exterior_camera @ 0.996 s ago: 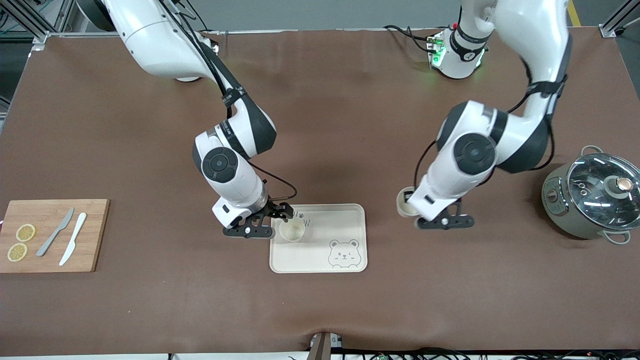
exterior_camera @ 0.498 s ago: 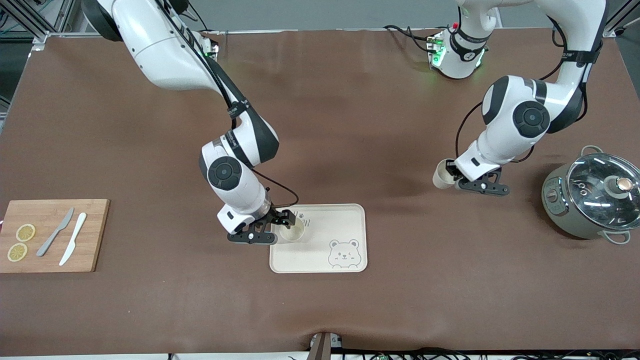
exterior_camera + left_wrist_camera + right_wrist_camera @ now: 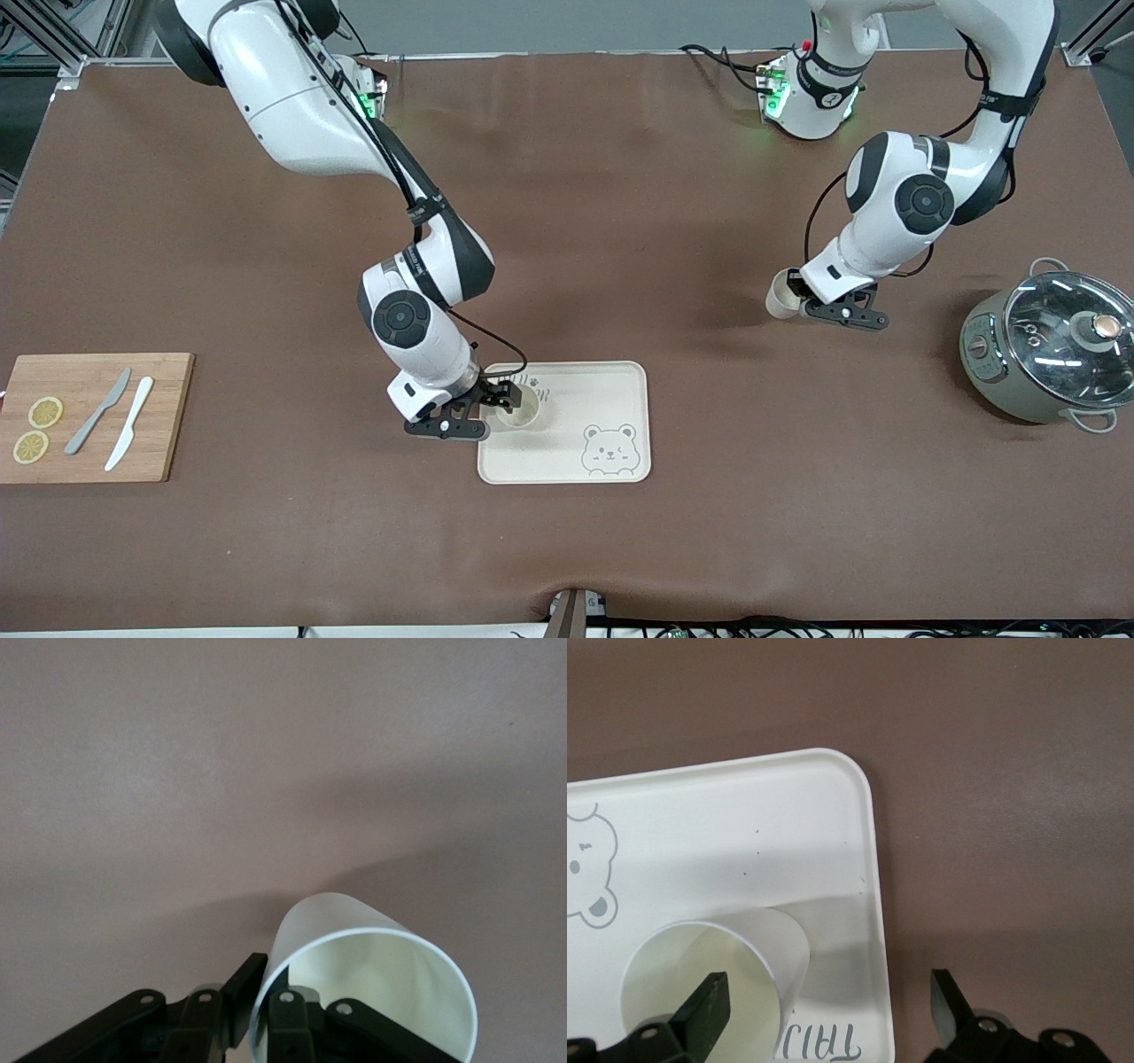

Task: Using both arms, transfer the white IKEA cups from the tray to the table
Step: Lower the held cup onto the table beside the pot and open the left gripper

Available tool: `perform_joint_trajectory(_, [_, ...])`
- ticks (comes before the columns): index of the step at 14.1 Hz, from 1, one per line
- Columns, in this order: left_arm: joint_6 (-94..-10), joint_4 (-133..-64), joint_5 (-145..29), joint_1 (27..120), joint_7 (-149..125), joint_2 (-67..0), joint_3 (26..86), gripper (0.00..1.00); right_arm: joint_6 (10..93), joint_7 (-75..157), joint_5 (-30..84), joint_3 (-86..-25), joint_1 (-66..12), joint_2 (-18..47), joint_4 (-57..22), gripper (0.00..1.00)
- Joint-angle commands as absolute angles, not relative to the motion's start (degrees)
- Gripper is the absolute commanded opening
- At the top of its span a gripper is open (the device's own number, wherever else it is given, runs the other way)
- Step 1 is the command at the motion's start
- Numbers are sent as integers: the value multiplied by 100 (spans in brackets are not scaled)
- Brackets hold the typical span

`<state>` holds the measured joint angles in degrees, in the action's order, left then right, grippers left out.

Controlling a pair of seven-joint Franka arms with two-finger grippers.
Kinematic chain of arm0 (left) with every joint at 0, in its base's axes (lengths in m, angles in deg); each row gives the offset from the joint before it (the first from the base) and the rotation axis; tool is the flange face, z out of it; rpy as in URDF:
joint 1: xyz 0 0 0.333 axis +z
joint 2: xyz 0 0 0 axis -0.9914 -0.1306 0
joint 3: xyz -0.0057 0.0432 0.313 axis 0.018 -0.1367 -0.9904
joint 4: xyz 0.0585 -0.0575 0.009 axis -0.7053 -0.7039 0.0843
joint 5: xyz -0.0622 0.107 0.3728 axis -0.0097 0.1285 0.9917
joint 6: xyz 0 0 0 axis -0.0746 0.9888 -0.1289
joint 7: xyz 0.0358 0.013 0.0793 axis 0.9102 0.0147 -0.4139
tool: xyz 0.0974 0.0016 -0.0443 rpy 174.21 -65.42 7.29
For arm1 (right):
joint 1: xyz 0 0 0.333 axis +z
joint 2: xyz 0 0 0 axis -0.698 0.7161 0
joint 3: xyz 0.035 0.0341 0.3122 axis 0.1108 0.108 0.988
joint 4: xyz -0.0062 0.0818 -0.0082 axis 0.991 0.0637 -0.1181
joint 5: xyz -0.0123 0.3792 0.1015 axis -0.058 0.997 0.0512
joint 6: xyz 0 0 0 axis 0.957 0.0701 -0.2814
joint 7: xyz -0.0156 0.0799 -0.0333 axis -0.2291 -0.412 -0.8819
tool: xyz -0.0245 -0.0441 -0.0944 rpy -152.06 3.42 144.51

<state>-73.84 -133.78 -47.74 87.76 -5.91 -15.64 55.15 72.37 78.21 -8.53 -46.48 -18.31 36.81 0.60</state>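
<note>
The left gripper (image 3: 802,299) is clamping one small cream-white handleless cup (image 3: 780,300) tilted over the brown table (image 3: 620,221); it may tip. The right gripper (image 3: 496,409), spread, is straddling the second cup's (image 3: 520,409) wall on the cream bear-printed tray (image 3: 620,390), perhaps dragging it.

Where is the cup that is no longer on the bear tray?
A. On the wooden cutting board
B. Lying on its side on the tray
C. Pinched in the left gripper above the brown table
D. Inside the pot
C: the left gripper pinches the wall of a white cup over the table.
</note>
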Motion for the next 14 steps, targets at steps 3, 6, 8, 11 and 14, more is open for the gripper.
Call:
perform_joint_trajectory(3, [-7546, -13441, -4887, 9093, -155, -1759, 5608, 0, 7399, 7782, -896, -4598, -1834, 3883, 208, 100])
perform_joint_trajectory(6, [-7818, -13450, -4887, 9111, -101, -1943, 5599, 0, 7470, 7782, -896, -4598, -1825, 3926, 199, 100])
perform_joint_trajectory(8, [-7898, -13459, -4878, 9111, -92, -2023, 5590, 0, 7470, 7782, -905, -4598, -1816, 3944, 208, 100])
perform_joint_trajectory(11, [-8091, -13459, -4852, 9120, -31, -2154, 5581, 0, 7496, 7782, -905, -4598, -1807, 3953, 208, 100])
perform_joint_trajectory(14, [-8188, -13468, -4817, 9190, 74, -2225, 5581, 0, 7496, 7756, -905, -4598, -1799, 3953, 208, 100])
